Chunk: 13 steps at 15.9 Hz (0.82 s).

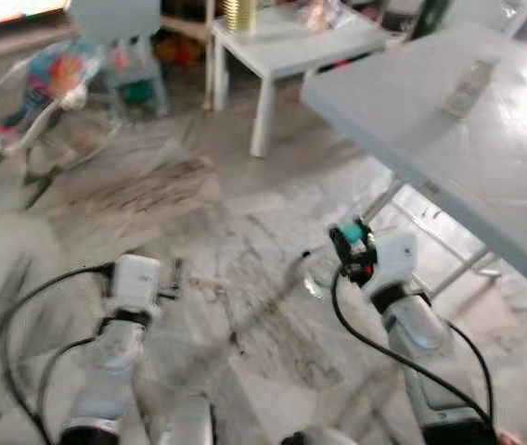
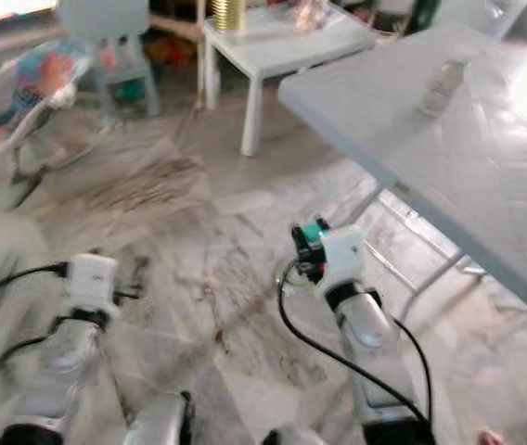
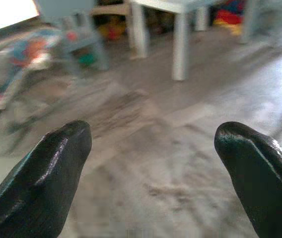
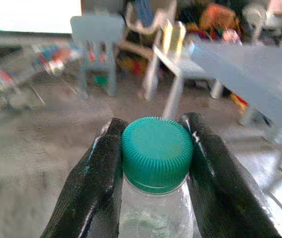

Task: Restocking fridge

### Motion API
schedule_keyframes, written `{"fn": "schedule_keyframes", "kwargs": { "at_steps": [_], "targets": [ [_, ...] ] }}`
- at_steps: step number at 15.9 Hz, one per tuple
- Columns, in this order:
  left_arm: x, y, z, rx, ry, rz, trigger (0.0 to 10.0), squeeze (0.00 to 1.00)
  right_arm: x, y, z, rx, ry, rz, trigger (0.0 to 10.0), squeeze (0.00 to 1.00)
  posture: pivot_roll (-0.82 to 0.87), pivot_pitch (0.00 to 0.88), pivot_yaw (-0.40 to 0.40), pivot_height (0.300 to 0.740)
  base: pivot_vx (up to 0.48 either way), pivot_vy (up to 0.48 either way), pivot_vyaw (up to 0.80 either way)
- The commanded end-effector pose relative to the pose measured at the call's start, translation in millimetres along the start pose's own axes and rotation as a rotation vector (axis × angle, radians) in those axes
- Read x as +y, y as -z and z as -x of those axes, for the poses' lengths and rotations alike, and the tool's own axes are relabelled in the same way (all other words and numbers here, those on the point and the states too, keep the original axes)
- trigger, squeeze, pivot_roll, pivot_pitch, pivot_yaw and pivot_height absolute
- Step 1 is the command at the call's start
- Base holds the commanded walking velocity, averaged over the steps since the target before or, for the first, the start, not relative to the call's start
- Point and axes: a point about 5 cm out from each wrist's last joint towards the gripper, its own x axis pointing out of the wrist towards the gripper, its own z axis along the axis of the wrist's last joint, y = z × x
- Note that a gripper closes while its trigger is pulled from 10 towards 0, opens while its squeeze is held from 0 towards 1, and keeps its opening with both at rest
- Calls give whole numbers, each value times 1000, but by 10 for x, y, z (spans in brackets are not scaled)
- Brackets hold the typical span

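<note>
Right claw (image 4: 153,153): I see it clamped on the clear plastic bottle with green ribbed cap (image 4: 156,161), frame centre.
Left claw (image 3: 153,163): spread wide, empty, above marble floor (image 3: 171,163).

Left gripper (image 3: 151,163): fingers spread wide apart, nothing between, arm extended forward low over floor. Right gripper (image 4: 153,148): fingers clamped on green-capped bottle (image 4: 156,153) neck, arm extended forward, wrist raised.

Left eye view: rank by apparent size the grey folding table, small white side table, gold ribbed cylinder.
1. Grey folding table, though nearest the camera.
2. Small white side table.
3. Gold ribbed cylinder, partly cropped.
</note>
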Motion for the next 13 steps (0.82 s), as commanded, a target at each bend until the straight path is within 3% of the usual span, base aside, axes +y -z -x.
{"fn": "schedule_keyframes", "kwargs": {
  "at_steps": [1, 4, 13],
  "targets": [
    [-53, -102, -25, -49, 10, 22, 10000, 0, -100, -33, 18, -26, 48, -1, 10000, 0, 59, 58, -52, 740, 0, 0, 731],
    [-135, -480, -118, -184, -7, 48, 10000, 0, -16, -128, -39, -82, 16, -2, 10000, 0, 61, 64, -48, 740, 0, 0, 733],
    [-229, -453, -130, -141, 37, 57, 10000, 0, 13, -129, -92, -91, 5, 6, 10000, 0, 60, 56, -35, 740, 0, -90, 732]
  ]
}}
